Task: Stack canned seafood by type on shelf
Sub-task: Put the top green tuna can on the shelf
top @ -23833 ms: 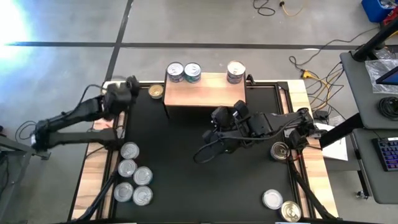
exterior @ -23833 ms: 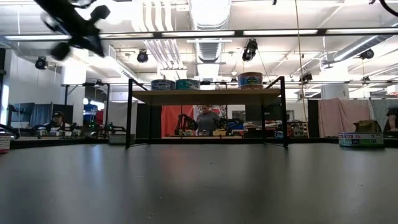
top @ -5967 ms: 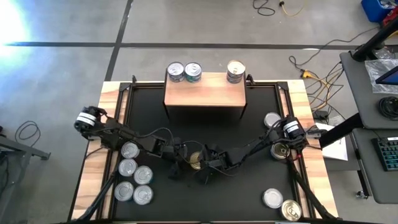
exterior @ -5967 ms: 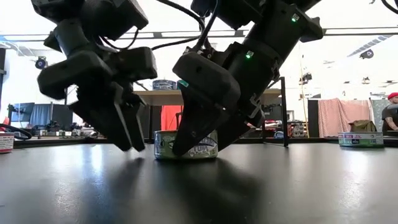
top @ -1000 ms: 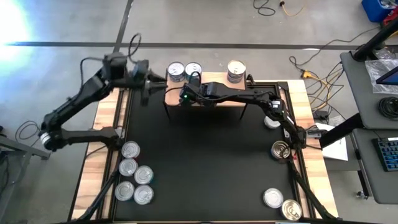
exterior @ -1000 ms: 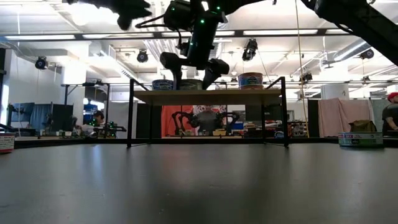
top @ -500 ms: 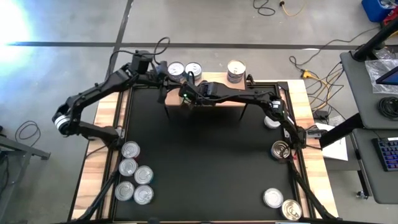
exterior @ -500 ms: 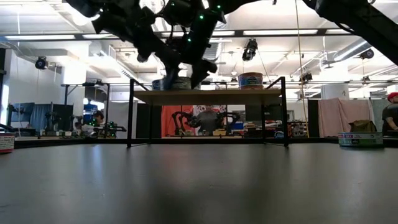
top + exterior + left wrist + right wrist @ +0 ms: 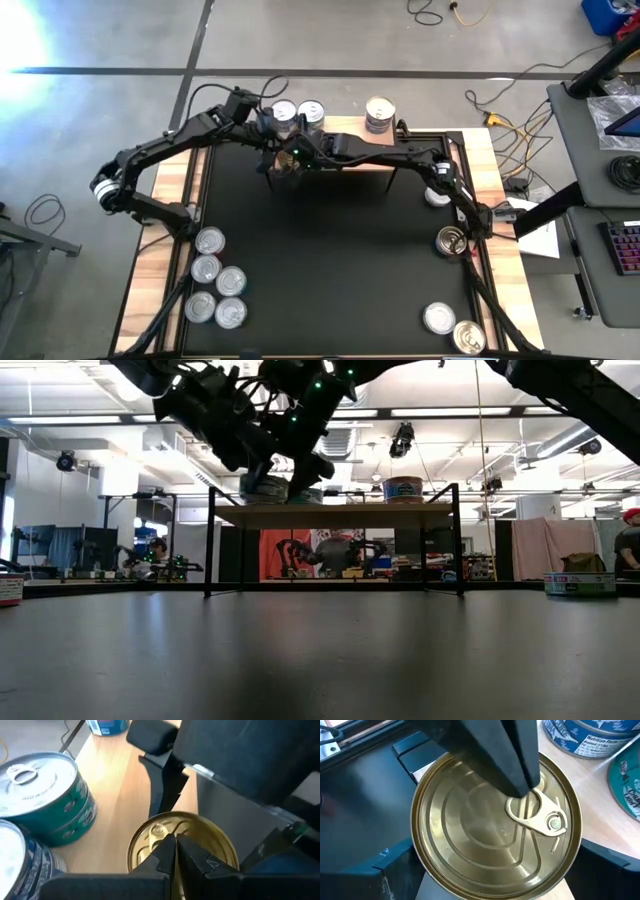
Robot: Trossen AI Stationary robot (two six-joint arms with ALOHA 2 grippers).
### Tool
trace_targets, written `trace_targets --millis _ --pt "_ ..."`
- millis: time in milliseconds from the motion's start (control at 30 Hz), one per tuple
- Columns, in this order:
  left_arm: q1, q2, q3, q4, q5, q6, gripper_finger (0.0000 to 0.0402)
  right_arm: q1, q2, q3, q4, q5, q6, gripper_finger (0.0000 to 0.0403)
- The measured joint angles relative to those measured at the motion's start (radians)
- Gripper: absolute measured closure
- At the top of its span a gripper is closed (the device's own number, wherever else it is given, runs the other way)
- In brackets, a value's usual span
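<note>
A gold-topped can [image 9: 480, 835] is at the near left corner of the wooden shelf [image 9: 345, 150]. My right gripper [image 9: 495, 870] is shut on it, reaching in along the shelf from the right [image 9: 292, 160]. My left gripper [image 9: 174, 851] is shut, and its tips are down on the can's lid. Whether the can's base stands on the shelf top is hidden by the grippers. A blue-labelled tin [image 9: 284, 112] and a green-labelled tin [image 9: 311, 114] stand at the shelf's far left. A stack of tins [image 9: 378, 115] stands at its far right. My left gripper's shut fingers [image 9: 517, 767] press their tips on the gold lid at the pull tab's ring [image 9: 530, 805], slanting down from the table's left. My right gripper has the can's round wall [image 9: 416, 857] between its two fingers, one on each side, slanting down from the right. The can stays upright.
Several silver-topped tins [image 9: 215, 285] lie grouped at the mat's near left. More tins sit along the right edge [image 9: 437, 195] [image 9: 450, 242] and at the near right corner [image 9: 438, 320]. The black mat's middle [image 9: 330, 260] is bare.
My left gripper has come down and toward the right, from beyond the shelf's left end to the top of the gold can. My right gripper has stayed at the shelf's near left corner with the can and has rolled a little about its wrist.
</note>
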Motion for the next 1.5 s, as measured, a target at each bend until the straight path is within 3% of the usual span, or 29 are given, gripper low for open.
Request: trace_targets --millis 400,1067,1500 --pt "0.000 0.000 -0.001 -0.130 -0.046 0.118 0.0400 0.001 -0.009 -0.003 -0.017 -0.036 -0.068 0.0023" --pt "-0.010 0.044 -0.076 -0.010 -0.114 0.119 0.0400 -0.024 -0.010 -0.004 -0.054 -0.112 -0.113 0.0023" --pt "-0.011 0.047 -0.079 -0.008 -0.118 0.113 0.0400 -0.024 -0.015 -0.003 -0.128 -0.129 -0.255 0.0023"
